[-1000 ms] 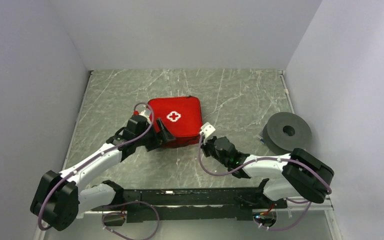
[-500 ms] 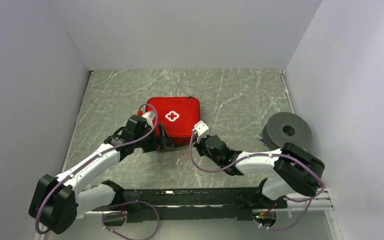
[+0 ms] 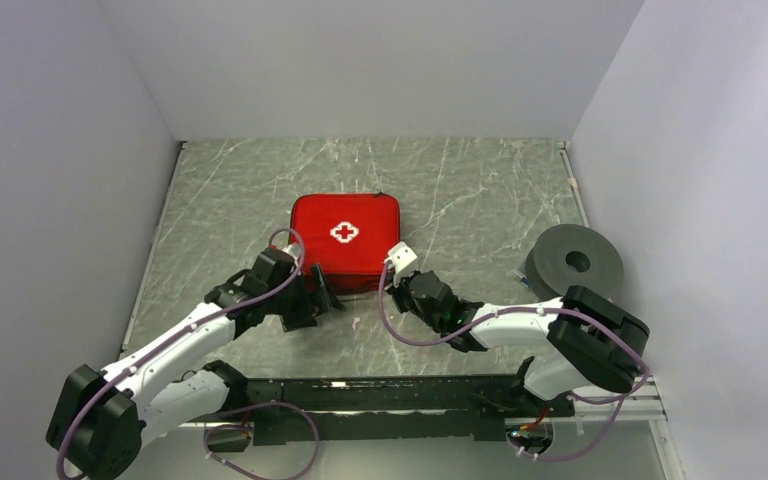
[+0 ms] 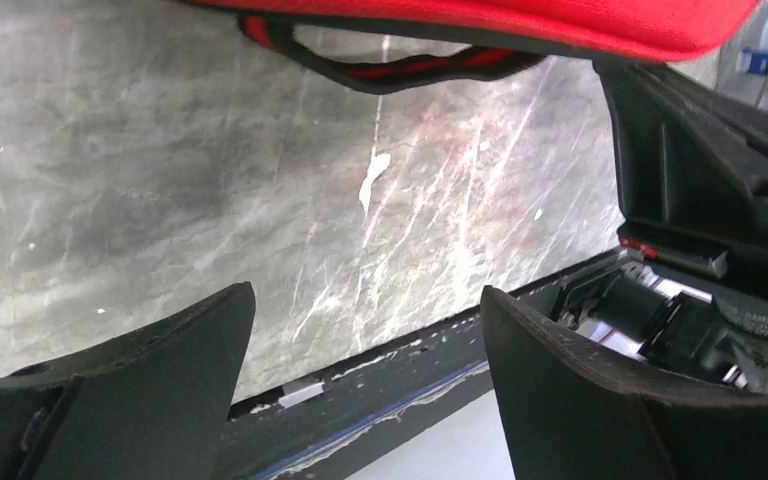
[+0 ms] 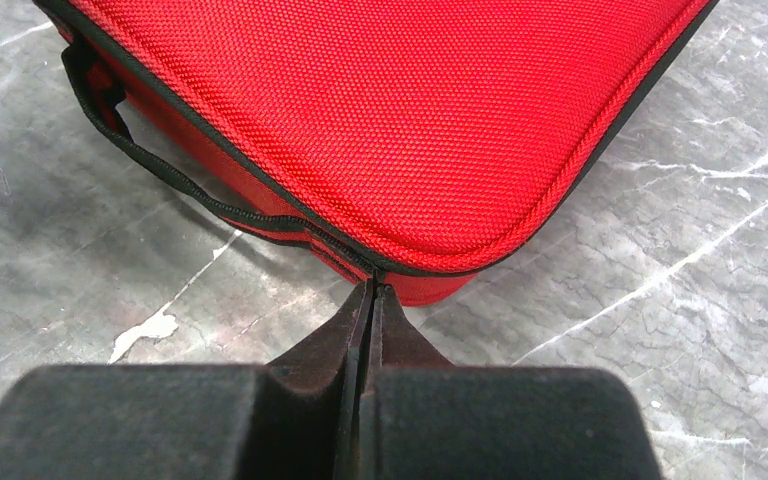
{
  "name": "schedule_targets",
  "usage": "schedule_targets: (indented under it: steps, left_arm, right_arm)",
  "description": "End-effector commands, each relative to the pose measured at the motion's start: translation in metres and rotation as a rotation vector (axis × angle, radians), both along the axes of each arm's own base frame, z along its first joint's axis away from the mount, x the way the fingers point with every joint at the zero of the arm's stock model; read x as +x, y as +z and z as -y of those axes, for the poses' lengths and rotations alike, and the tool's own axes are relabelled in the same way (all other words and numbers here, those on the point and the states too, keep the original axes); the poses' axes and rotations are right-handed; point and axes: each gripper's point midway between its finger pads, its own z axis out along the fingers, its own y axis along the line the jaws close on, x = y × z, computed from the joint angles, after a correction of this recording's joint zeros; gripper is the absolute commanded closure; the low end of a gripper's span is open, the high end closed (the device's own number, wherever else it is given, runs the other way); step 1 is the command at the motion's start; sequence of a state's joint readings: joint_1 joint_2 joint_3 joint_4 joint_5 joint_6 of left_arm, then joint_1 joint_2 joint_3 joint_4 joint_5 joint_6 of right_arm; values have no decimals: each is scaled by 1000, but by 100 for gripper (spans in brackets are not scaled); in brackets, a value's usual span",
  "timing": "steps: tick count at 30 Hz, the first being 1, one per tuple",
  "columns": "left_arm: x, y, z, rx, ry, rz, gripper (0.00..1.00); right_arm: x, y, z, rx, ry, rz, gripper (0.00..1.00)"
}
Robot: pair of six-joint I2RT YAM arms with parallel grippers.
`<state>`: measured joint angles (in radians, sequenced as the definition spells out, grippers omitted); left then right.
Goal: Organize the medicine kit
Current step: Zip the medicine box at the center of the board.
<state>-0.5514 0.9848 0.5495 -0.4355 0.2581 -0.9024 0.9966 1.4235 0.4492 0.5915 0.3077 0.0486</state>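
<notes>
The red medicine kit (image 3: pixel 345 243) lies closed and flat in the middle of the bench (image 3: pixel 460 190), white cross (image 3: pixel 344 232) facing up. The left claw (image 4: pixel 365 300) stands wide apart and empty, just before the kit's near edge. The right claw (image 5: pixel 372 292) is pressed together, its tips touching the zip seam (image 5: pixel 430 268) at the kit's near corner

Your top camera overlooks the whole bench (image 3: pixel 460 180); both wrist cameras sit low, sharing the near edge of the medicine kit (image 3: pixel 345 240).
</notes>
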Motion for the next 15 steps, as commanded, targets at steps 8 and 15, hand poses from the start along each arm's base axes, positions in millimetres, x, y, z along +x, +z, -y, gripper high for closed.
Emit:
schedule_targets:
  steps: [8, 15]
  left_arm:
    - [35, 7, 3, -80, 349, -55, 10]
    - [54, 2, 8, -74, 465, -71, 10]
  right_arm:
    - [-1, 21, -3, 87, -2, 36, 100]
    - [-5, 27, 5, 101, -1, 56, 100]
